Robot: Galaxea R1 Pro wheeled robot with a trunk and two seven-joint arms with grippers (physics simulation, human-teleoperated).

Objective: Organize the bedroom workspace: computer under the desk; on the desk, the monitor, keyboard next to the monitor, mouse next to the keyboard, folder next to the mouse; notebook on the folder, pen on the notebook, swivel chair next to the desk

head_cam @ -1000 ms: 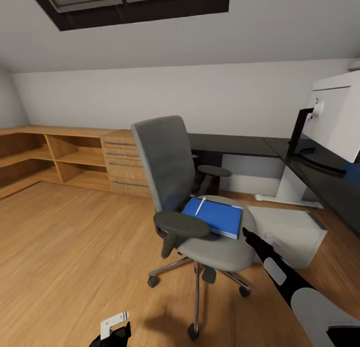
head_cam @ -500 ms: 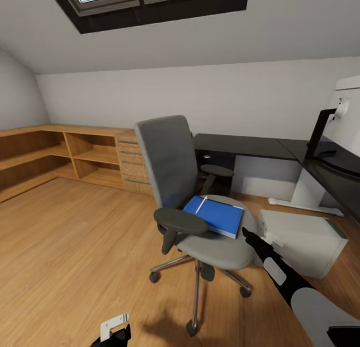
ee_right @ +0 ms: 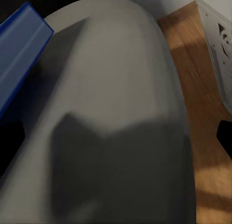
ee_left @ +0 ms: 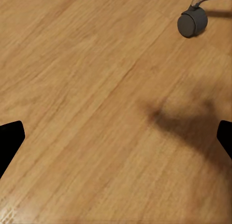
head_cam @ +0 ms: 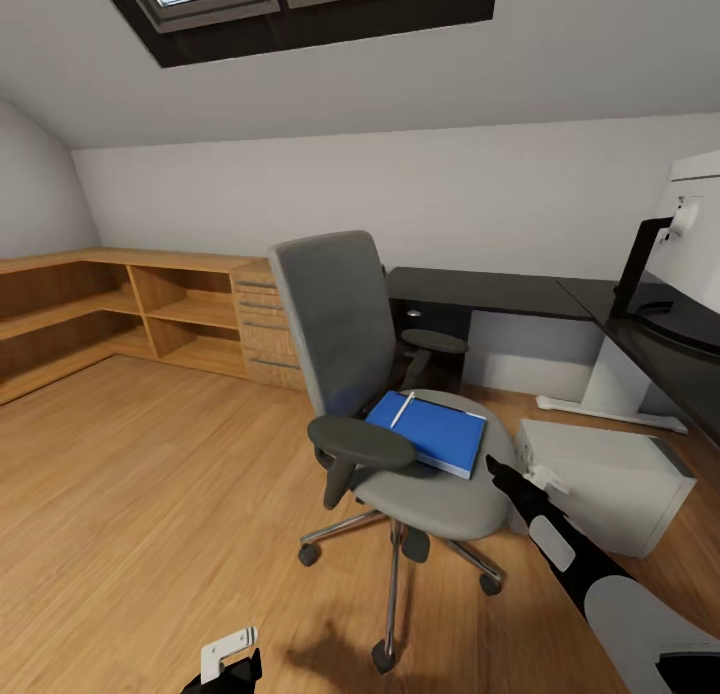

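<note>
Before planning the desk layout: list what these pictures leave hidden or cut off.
- Monitor: cut by the head view's edge; screen front unseen.
- Desk: top partly behind the swivel chair.
- Folder: near corner behind the armrest; mostly cropped in the right wrist view.
- Right gripper: fingertips too dark against the seat to judge.

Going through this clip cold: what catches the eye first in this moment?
The grey swivel chair stands mid-floor, turned away from the black desk, with a bright blue folder on its seat and a thin pale pen lying on the folder. The right gripper reaches toward the seat's edge near the folder. A silver computer tower lies on the floor beside the desk.
</note>
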